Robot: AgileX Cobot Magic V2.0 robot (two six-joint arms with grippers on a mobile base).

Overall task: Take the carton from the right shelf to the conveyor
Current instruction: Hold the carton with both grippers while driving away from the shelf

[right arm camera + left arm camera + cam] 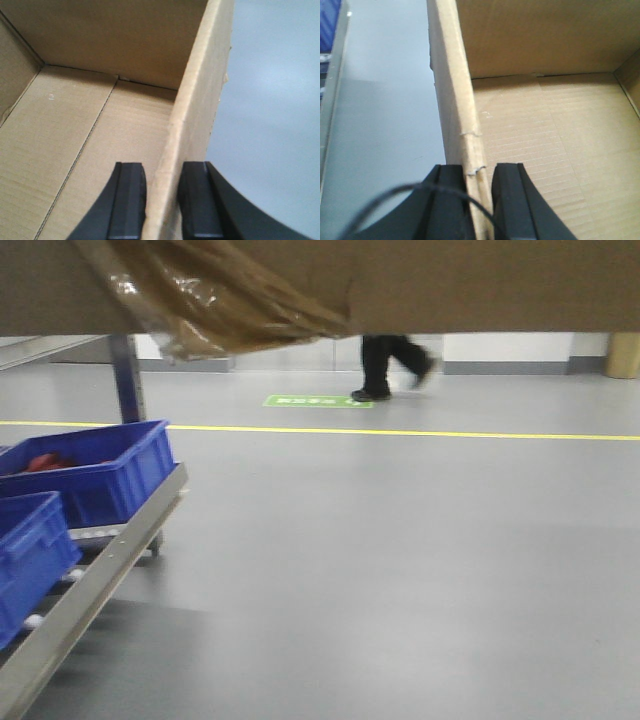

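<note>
Grey floor (pixel 400 560) with a yellow line (pixel 450 432) out front, blue bins (pixel 100 475) on a rack (pixel 90 580) down left, someone's legs (pixel 390 365) way back. Got the carton (pixel 500 285) hanging across the top of the front view, crinkly tape (pixel 200 300) dangling off the bottom. Left hand (pixel 480 175) clamped over the left wall, right hand (pixel 161 172) pinching the right wall the same way. Long axis running side to side between them, neither arm nearer. No conveyor anywhere in view, so probably mid-carry, pretty blurry though. Needs both hands moving together to avoid tearing a wall.
</note>
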